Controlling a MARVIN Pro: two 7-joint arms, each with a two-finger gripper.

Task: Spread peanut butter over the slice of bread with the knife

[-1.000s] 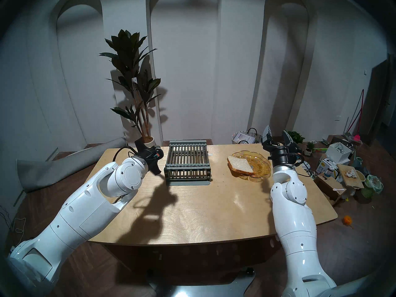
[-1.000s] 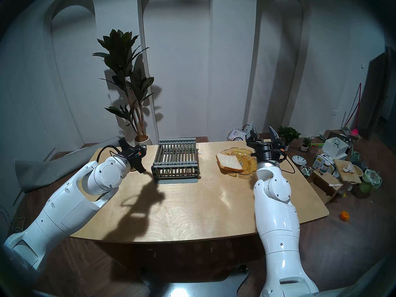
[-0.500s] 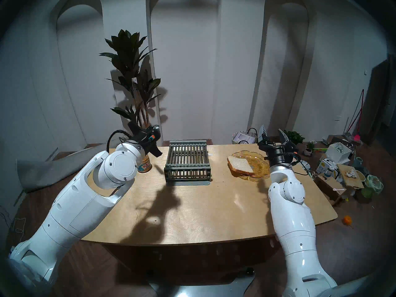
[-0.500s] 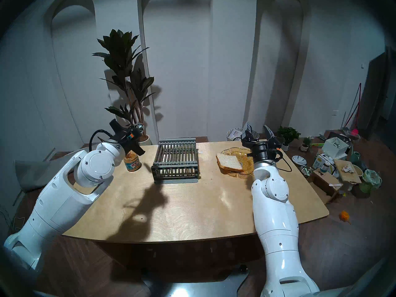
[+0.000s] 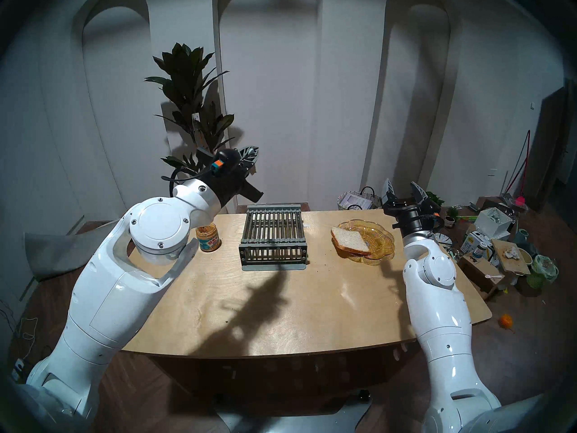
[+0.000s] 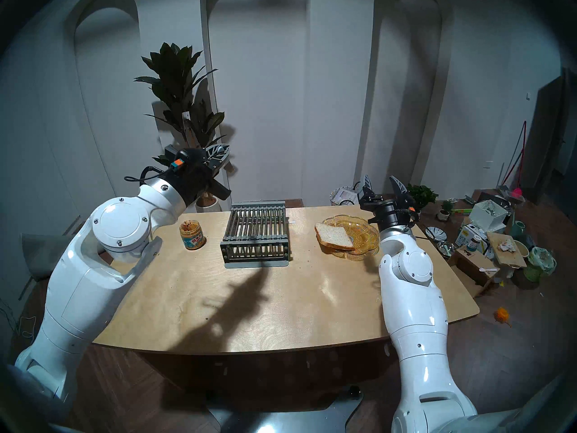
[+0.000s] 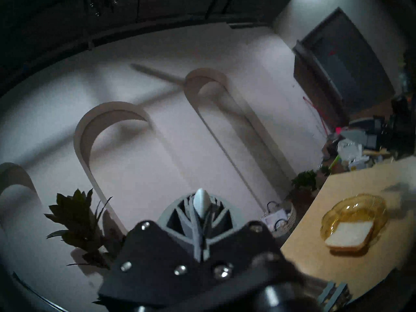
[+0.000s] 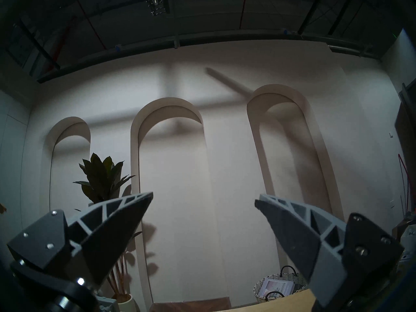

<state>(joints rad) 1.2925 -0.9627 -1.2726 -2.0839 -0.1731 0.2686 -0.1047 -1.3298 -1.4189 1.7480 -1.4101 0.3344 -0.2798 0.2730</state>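
The open jar of peanut butter (image 5: 208,240) (image 6: 192,235) stands at the table's back left. My left gripper (image 5: 251,152) (image 6: 220,151) (image 7: 201,193) hangs high above and behind it, pointing right, shut. A pale slim end of the knife (image 7: 201,203) is pinched between its fingers; a bit of the smeared blade shows behind them. The slice of bread (image 5: 349,240) (image 6: 334,235) (image 7: 350,235) lies on the left side of an amber glass plate (image 5: 379,238) (image 7: 360,200). My right gripper (image 5: 403,188) (image 6: 382,183) (image 8: 203,197) stands open and empty, pointing up, just right of the plate.
A grey barred rack (image 5: 273,235) sits at the back middle of the wooden table (image 5: 296,313). A potted plant (image 5: 193,110) stands behind the table's left corner, a wicker basket (image 5: 359,201) behind its right. Boxes and bowls (image 5: 493,245) litter the floor on the right.
My left gripper rose from the jar, swung up and to the right, and turned to point sideways, uncovering the jar. The right arm shifted a little to the right, still open.
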